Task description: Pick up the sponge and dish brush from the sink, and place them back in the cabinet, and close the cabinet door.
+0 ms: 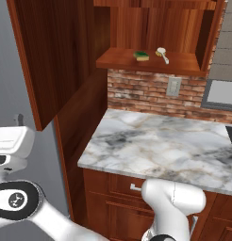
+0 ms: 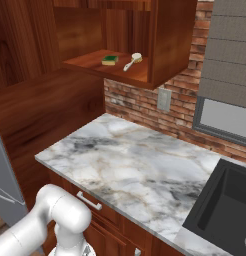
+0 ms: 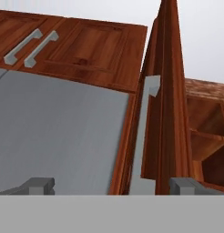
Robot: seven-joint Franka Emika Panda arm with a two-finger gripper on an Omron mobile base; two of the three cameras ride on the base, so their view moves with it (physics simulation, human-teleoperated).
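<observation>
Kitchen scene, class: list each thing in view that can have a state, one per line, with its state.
cabinet door: swung open
sponge: lying on the cabinet shelf, green side up
dish brush: lying on the same shelf, beside the sponge
gripper: open, holding nothing, facing the door's silver handle
sink: near basin empty

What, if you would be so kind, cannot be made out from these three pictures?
- Sink: cut off by the right and bottom edges of the right base view; its far basin and faucet are out of frame.
- Cabinet door: its top runs off the left base view; its handle is seen edge-on in the hand view.
- Dish brush beside the sponge: too small to tell whether they touch.
- Gripper: open, fingertips alone visible.
</observation>
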